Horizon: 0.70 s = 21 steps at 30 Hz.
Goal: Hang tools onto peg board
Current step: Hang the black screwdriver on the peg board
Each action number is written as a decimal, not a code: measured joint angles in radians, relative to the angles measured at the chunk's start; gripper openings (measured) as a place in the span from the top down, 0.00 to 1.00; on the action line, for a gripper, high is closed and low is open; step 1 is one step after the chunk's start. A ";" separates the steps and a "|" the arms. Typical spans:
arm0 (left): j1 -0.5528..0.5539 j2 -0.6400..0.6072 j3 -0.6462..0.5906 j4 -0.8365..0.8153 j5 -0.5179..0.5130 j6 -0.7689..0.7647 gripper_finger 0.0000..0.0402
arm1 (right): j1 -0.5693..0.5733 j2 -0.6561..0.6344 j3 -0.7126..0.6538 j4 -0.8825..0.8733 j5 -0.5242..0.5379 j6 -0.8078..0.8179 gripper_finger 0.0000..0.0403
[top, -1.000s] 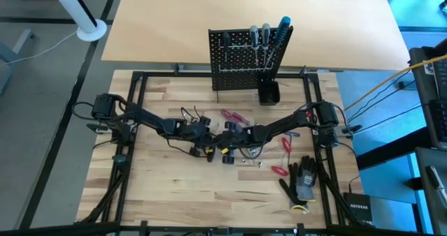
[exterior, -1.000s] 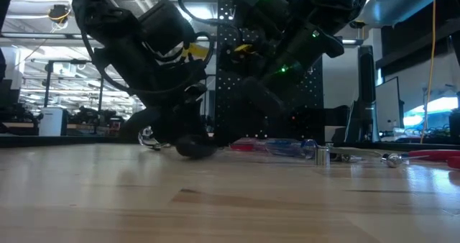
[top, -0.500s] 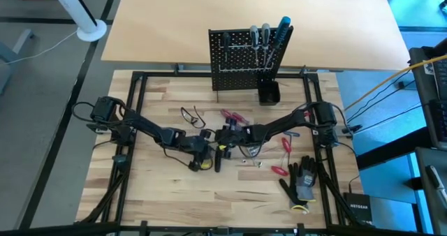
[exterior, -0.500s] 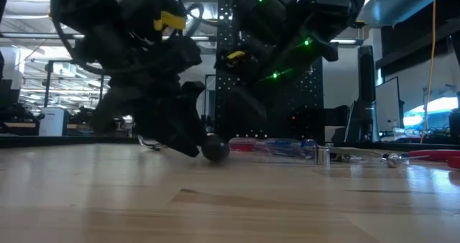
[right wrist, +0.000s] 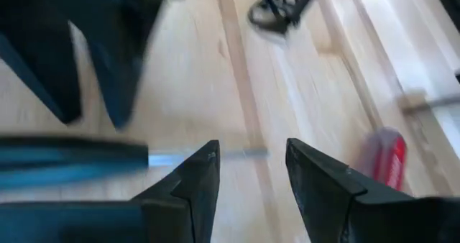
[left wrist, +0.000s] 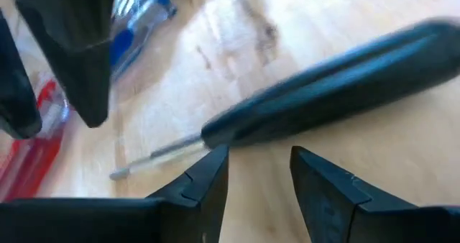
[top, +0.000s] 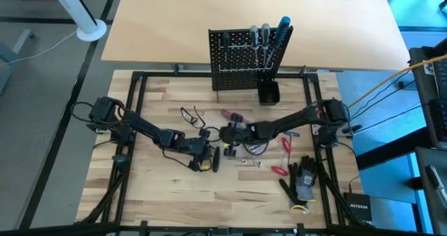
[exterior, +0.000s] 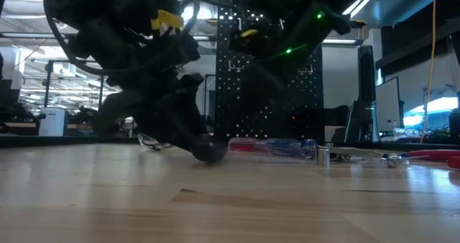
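A black-handled screwdriver lies flat on the wooden table, its thin shaft pointing away from the handle. My left gripper is open and low at the table, its fingers just short of the handle where the shaft begins. My right gripper hangs open above the shaft from the other side, raised off the table. The black peg board stands upright at the far edge with several screwdrivers hanging on it. My left gripper's one fingertip stands right at the shaft end of the screwdriver's handle, coming in slanted from above. I cannot tell whether it touches. The screwdriver lies flat on the table, outside the gap between the fingers.
A blue-handled screwdriver and red-handled tools lie close around both grippers. A pair of eyeglasses lies behind the left arm. Black gloves lie at the near right. A small black cup stands by the board.
My left gripper has swung toward the table's near edge, staying low and open. The screwdriver's rounded handle end has shifted along the table with it. My right gripper has risen off the table and tipped a little, still open.
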 joint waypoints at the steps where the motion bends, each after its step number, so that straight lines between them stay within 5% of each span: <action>1: -0.002 -0.001 0.001 -0.001 -0.001 0.001 0.65 | 0.000 -0.002 0.000 -0.020 -0.002 0.010 0.59; 21: 0.007 0.038 0.001 0.125 0.065 -0.045 0.65 | -0.009 0.166 -0.017 0.309 -0.090 -0.053 0.59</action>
